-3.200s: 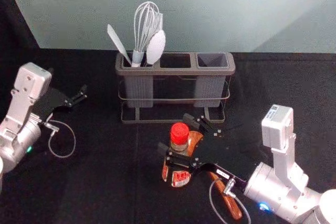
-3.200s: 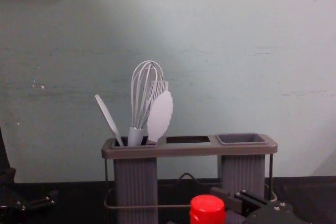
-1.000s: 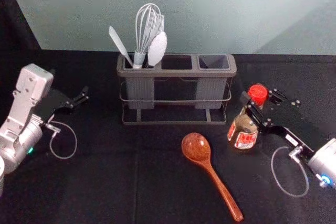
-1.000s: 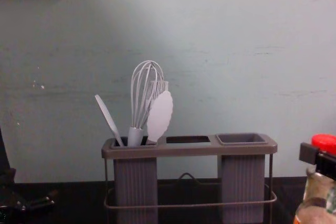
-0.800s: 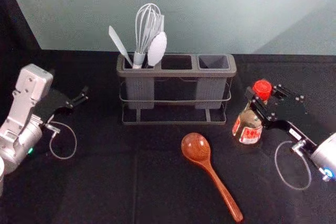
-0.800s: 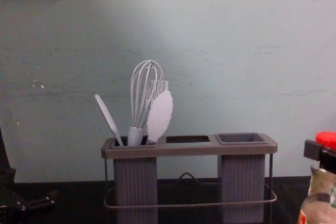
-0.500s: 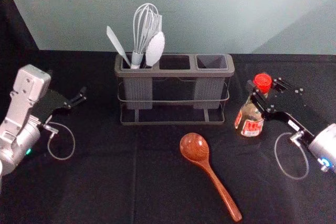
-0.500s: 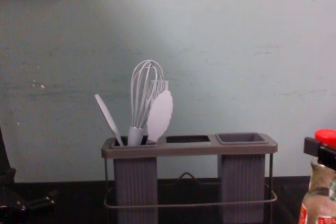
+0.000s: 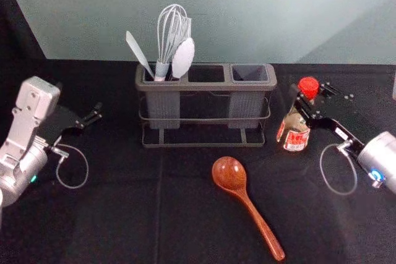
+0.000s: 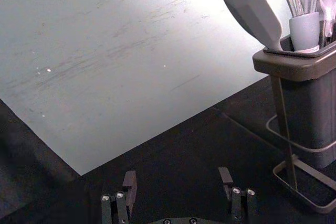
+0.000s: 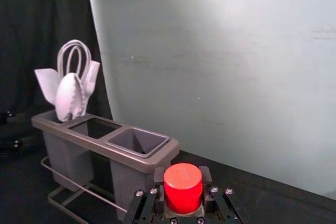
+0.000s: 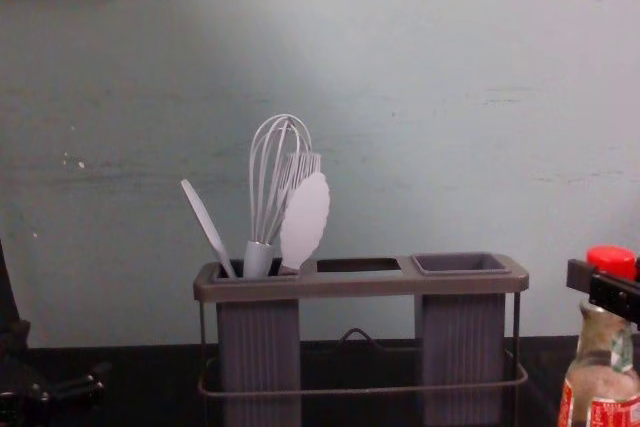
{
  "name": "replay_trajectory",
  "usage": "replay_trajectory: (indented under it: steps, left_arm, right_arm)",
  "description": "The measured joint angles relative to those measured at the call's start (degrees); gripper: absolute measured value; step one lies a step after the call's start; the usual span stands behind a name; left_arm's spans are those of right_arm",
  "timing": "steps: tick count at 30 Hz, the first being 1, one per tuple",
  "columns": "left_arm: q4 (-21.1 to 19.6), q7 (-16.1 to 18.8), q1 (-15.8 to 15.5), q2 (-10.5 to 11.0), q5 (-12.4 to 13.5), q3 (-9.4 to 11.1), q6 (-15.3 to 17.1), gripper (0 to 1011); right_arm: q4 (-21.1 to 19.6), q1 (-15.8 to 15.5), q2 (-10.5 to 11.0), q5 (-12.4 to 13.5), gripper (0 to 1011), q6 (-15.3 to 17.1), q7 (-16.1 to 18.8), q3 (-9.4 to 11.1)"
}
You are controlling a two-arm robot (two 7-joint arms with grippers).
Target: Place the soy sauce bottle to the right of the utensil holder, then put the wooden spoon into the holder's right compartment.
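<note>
Right gripper (image 9: 311, 93): to the right of the utensil holder (image 9: 207, 85), its fingers clasped on the neck of the soy sauce bottle (image 9: 294, 129), just below the red cap. The bottle stands nearly upright; whether its base touches the table cannot be told. Wooden spoon (image 9: 232, 175): lying nearer than the holder, handle toward near right. Left gripper (image 9: 80, 96): parked at left, fingers spread apart.

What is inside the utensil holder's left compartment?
The left compartment holds a whisk, an oval-headed utensil, a spatula leaning left, and a tined one partly behind the oval head. Its walls hide their lower ends.
</note>
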Motion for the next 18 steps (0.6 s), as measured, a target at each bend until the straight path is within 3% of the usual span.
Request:
replay_trajectory:
  steps: [18]
  left_arm:
    - [0.0, 0.0, 0.0, 0.0, 0.0, 0.0, 0.0, 1011]
  right_arm:
    - [5.47, 4.34, -1.81, 0.95, 387, 0.4, 0.5, -0.58]
